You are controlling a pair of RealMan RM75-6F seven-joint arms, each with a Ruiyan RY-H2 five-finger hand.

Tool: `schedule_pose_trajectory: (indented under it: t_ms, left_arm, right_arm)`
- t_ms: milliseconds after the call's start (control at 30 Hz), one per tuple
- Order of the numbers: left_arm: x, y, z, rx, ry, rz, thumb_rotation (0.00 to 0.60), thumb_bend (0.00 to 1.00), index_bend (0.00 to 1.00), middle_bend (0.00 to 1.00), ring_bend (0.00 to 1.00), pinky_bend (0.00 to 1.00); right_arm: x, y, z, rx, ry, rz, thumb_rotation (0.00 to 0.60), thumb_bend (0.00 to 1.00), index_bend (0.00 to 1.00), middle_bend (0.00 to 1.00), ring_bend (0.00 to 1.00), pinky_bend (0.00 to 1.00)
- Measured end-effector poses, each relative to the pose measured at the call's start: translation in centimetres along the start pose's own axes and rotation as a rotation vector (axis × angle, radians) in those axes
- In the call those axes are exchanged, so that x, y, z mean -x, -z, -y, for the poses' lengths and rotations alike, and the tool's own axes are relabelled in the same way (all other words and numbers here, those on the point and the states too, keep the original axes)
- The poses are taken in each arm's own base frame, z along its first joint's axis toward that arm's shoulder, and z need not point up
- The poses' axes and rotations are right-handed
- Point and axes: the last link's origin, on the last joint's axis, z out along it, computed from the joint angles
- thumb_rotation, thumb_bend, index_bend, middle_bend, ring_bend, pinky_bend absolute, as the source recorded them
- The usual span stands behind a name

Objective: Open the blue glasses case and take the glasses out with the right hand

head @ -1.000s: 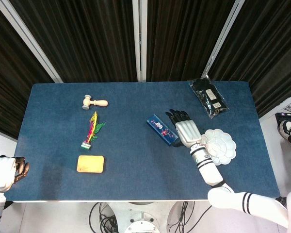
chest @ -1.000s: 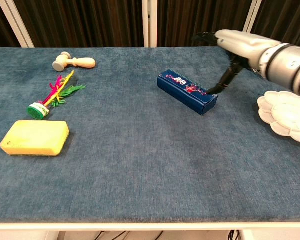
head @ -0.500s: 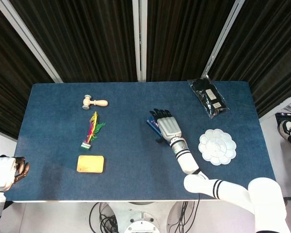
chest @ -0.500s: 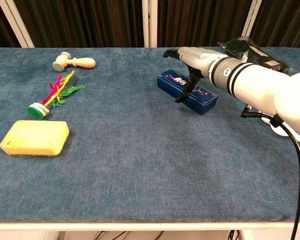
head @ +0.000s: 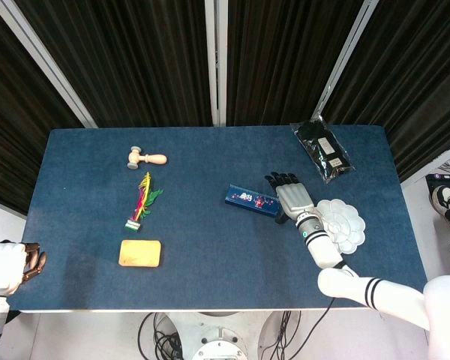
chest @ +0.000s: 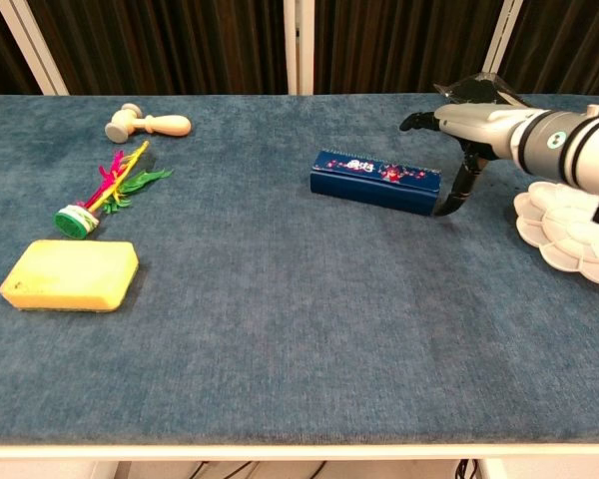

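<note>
The blue glasses case [head: 253, 200] [chest: 376, 183] lies closed on the blue table, its long side running almost left to right. My right hand [head: 294, 196] [chest: 469, 125] hovers at the case's right end with fingers spread and nothing held. Its dark thumb reaches down to the table right beside that end; I cannot tell whether it touches. My left hand [head: 11, 266] hangs off the table's front left corner, far from the case, with its fingers mostly hidden. No glasses are visible.
A white palette [head: 341, 223] [chest: 571, 230] sits just right of my right hand. A black packet [head: 323, 151] [chest: 479, 92] lies at the back right. On the left are a wooden mallet [head: 146, 157] [chest: 148, 124], a feather shuttlecock [head: 141, 201] [chest: 105, 190] and a yellow sponge [head: 139, 253] [chest: 68, 274].
The case has swung from a diagonal to nearly crosswise. My right hand moved from over the case to its right end. The left hand has stayed still.
</note>
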Motion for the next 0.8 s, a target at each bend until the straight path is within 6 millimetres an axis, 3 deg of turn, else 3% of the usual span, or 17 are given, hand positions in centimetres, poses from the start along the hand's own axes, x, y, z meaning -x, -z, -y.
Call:
schedule_pose_trajectory:
  t_ms: [167, 567, 800]
  left_arm:
    - [0.0, 0.0, 0.0, -0.001, -0.001, -0.001, 0.6, 0.4, 0.87, 1.0, 0.86, 0.66]
    - [0.0, 0.0, 0.1, 0.001, 0.0, 0.0, 0.6, 0.4, 0.87, 1.0, 0.86, 0.66]
    - [0.0, 0.0, 0.1, 0.004, 0.0, -0.001, 0.6, 0.4, 0.87, 1.0, 0.86, 0.66]
  right_arm:
    - [-0.7, 0.6, 0.2, -0.068, -0.078, 0.067, 0.6, 0.18, 0.0, 0.09, 0.0, 0.0]
    - [-1.8, -2.5, 4.0, -0.144, -0.056, 0.135, 0.6, 0.18, 0.0, 0.14, 0.0, 0.0]
    - [-1.0, -2.6, 4.9, -0.152, -0.019, 0.166, 0.6, 0.18, 0.0, 0.16, 0.0, 0.0]
